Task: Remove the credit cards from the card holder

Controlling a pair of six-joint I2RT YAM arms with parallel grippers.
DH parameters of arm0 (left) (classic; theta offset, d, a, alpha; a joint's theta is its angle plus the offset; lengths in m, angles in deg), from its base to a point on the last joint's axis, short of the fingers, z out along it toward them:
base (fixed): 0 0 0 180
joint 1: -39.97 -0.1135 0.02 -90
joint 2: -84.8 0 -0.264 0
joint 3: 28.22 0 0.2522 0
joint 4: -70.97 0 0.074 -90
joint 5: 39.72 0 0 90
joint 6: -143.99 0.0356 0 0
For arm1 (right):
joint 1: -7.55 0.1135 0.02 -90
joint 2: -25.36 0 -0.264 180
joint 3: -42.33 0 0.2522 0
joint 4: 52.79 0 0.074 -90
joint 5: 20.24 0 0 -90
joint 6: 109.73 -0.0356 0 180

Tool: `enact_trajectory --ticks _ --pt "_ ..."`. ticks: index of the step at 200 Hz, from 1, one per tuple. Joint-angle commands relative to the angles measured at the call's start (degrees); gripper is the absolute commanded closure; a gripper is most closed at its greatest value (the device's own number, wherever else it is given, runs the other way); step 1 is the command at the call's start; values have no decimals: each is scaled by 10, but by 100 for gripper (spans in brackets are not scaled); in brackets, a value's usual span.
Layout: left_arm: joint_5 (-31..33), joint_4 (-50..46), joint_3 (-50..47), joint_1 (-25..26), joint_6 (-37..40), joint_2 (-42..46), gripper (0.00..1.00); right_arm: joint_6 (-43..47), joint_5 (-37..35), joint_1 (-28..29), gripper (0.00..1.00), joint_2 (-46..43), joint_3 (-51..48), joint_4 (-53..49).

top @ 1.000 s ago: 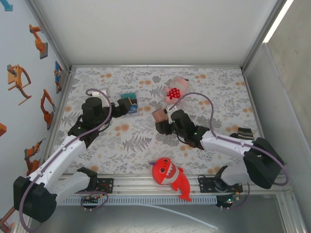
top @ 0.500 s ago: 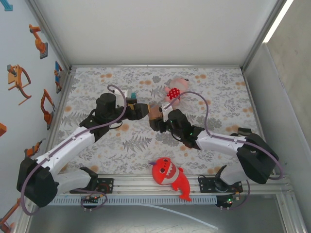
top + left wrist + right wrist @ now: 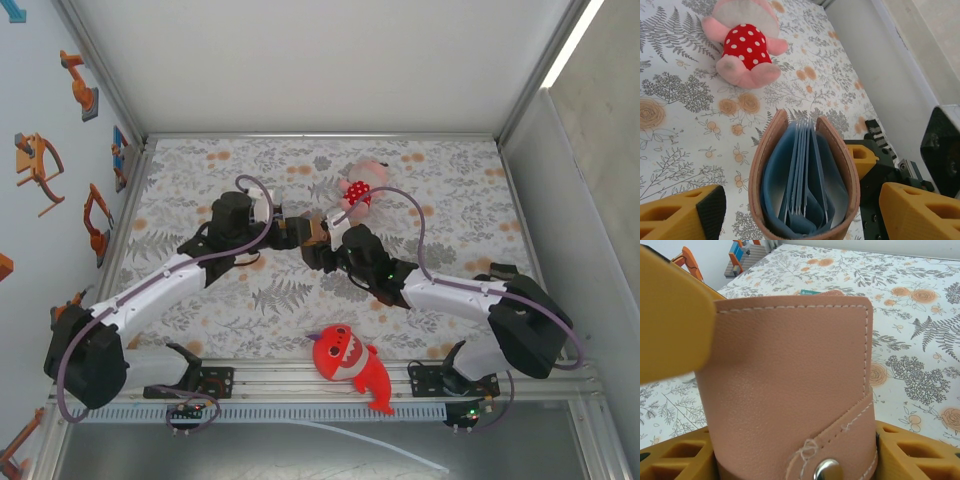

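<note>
Item: card holder, tan-brown leather-like, pale stitching along its edge, closure tab with a metal snap low on the outer face. Location: centre of the floral table cover, just near of the pink plush in the red polka-dot dress, between the two claws. Holder: right gripper, its yellow fingers pressed to either side of the wallet's lower part, pinching it. Condition: mouth gaping toward the left wrist camera, brown walls bowed apart, blue-grey lining exposed. Contents: several thin pale-blue sheets standing on edge side by side inside (cards or pocket dividers, cannot tell which). Attendant: left gripper, fingers spread, one on each side of the wallet's open mouth with a visible gap to each wall, gripping nothing. Also present: red shark plush lying at the near edge, well apart from the wallet.
</note>
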Motion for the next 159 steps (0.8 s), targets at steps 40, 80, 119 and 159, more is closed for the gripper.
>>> enact_trajectory --ticks 40,80,119,159 --pt "-24 20 29 10 6 -25 48 11 -4 5 41 -18 19 30" --pt "-24 19 33 11 11 -27 79 10 -6 5 41 -23 15 29" --pt "-15 -24 46 7 48 -13 100 23 -12 5 21 -52 20 -22" --pt "-74 -97 64 -36 132 22 100 41 14 1 3 -152 8 -108"
